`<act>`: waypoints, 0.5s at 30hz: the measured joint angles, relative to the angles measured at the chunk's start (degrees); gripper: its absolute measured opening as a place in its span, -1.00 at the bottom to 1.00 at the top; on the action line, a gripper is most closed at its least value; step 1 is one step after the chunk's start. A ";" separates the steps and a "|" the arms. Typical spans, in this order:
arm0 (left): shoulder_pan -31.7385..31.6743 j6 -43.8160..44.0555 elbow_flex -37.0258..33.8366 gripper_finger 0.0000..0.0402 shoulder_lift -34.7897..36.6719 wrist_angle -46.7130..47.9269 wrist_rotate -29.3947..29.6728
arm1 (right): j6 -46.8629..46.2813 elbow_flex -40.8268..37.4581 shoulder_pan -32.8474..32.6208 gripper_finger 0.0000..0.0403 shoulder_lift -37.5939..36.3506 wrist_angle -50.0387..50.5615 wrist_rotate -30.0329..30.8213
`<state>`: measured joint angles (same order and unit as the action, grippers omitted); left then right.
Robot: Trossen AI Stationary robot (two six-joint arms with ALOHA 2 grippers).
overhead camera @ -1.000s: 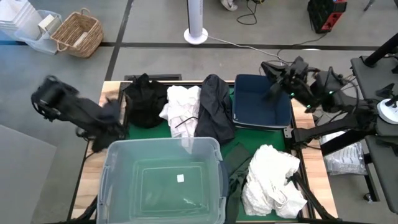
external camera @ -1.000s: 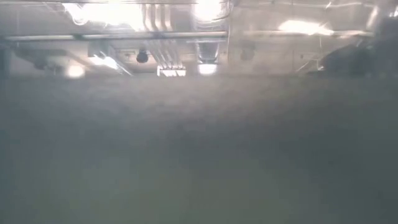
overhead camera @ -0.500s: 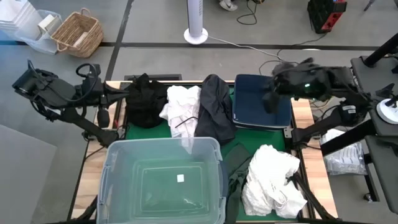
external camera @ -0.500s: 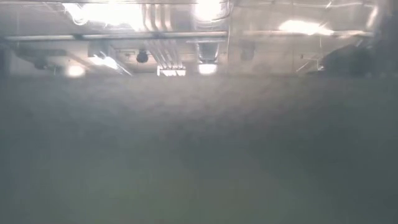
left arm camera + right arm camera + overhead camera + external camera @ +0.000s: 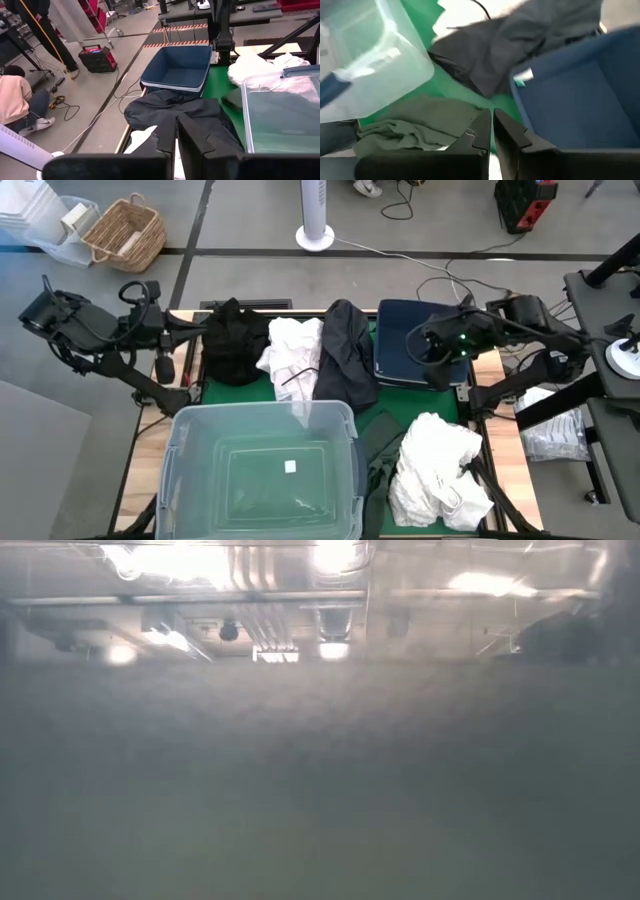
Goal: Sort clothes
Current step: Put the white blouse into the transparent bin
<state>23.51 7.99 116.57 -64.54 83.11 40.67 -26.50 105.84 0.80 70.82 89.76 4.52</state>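
Dark fingers of the right gripper [image 5: 492, 131] are pressed together w/ nothing between them; in the high view it hangs over the dark blue bin [image 5: 420, 345], near the bin's front edge. Left gripper [image 5: 176, 135] is likewise clenched and empty, reaching in at the table's left rear edge, just beside the black garment [image 5: 232, 340].

Clothes lie across the green mat [image 5: 390, 400]: black garment at the back left, a white garment [image 5: 292, 352] next to it, then a dark navy-grey garment [image 5: 345, 355] draped from the back edge toward the middle, its edge touching the bin's side. An olive green garment [image 5: 415, 125] sits betw. the clear plastic tub [image 5: 262, 470] and a white pile [image 5: 438, 470] at the front right. The bin looks empty in both wrist views (its inside floor is bare blue). The tub, front centre, has only a small white tag on its bottom.

Low view is a grey blur, only ceiling lights show. Beyond the table: a wicker basket [image 5: 125, 232], a white stand base [image 5: 317, 235], a person crouched on the floor [image 5: 20, 102].
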 joint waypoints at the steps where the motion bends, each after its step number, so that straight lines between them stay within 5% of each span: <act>1: 0.00 0.00 0.00 -1.00 0.06 0.01 0.26 | -1.13 -1.75 0.00 -0.94 -0.93 0.08 0.02; 15: 0.00 0.11 -0.10 -1.00 0.02 0.24 3.93 | -6.24 -29.04 -6.48 -0.94 -12.34 -2.24 -7.98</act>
<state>23.51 8.10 116.48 -64.52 83.35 44.60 -32.74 76.80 -5.68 58.48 87.52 -3.46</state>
